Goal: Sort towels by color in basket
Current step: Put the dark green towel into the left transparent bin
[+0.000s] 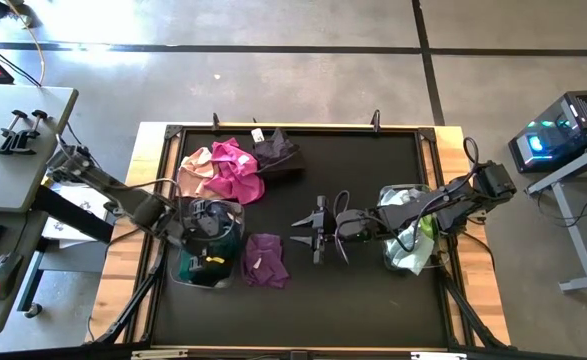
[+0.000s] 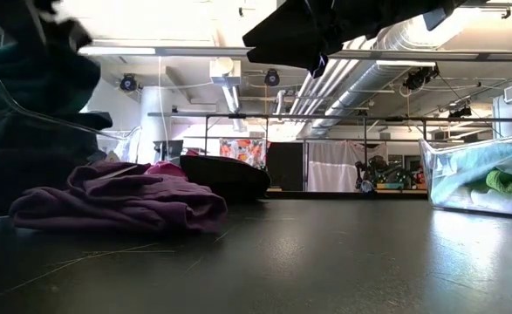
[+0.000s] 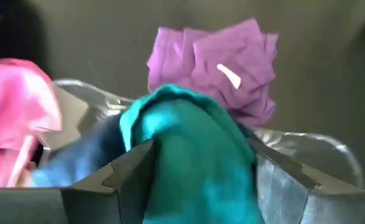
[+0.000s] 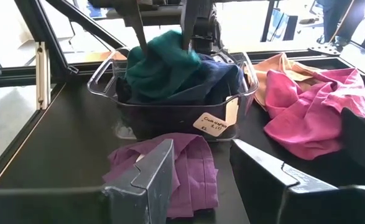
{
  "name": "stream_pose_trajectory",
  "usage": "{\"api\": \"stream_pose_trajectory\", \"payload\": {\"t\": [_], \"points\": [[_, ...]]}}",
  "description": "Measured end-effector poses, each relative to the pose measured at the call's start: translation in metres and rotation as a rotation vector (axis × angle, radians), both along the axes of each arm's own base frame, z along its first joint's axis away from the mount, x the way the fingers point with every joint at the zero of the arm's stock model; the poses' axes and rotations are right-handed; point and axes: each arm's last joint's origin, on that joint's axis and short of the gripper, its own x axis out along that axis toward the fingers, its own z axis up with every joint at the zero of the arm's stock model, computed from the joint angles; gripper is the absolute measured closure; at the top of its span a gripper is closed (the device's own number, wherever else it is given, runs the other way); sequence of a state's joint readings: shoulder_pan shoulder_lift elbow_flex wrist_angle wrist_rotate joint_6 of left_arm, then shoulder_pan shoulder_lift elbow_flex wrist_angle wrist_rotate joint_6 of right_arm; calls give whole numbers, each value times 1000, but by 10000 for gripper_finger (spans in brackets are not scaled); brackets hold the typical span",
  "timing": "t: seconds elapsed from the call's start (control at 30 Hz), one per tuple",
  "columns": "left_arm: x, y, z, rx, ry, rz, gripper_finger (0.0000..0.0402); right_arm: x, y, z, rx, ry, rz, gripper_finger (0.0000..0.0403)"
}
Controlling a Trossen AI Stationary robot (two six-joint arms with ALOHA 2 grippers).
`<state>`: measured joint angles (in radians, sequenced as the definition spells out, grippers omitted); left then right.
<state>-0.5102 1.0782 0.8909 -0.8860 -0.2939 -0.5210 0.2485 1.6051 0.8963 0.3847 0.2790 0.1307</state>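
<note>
A teal towel (image 3: 188, 143) lies heaped on top of a navy one (image 4: 222, 74) in the clear left basket (image 4: 101, 87). My left gripper (image 3: 204, 174) hangs over that basket (image 1: 188, 275), pointing steeply down, its fingers wide apart with the teal towel's top between them. A purple towel (image 1: 265, 258) lies flat on the mat right of the basket. My right gripper (image 1: 318, 232) hovers open and empty right of the purple towel, pointing toward the left basket. Peach (image 1: 195, 170), magenta (image 1: 235, 170) and black (image 1: 276, 155) towels lie at the far left. My left gripper stands open around the bunched top of the teal towel (image 3: 170, 106), coming from above. The cloth fills the gap between the fingers (image 3: 129, 168); I cannot tell whether they touch it. The towel's lower part rests on the cloths in the basket.
A second clear basket (image 1: 398, 195) on the right, under my right arm, holds pale mint, white and lime towels (image 2: 500, 183). A paper tag (image 4: 213, 123) hangs on the left basket's wall. The black mat has a raised frame (image 1: 293, 128) round it, and its middle and near part lie bare.
</note>
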Motion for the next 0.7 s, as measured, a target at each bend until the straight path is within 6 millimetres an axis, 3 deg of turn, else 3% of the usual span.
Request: {"api": "stream_pose_trajectory", "payload": {"t": [0.17,0.37,0.5,0.7], "points": [[-2,-2,23,46,-58,33,174,0,0,0,0,0,0,245],[-14,-2,19,36,33,142,174,0,0,0,0,0,0,245],[-20,-2,-2,3,100,208,174,0,0,0,-8,0,2,245],[-14,-4,-57,-112,77,205,174,0,0,0,-8,0,2,245]]}}
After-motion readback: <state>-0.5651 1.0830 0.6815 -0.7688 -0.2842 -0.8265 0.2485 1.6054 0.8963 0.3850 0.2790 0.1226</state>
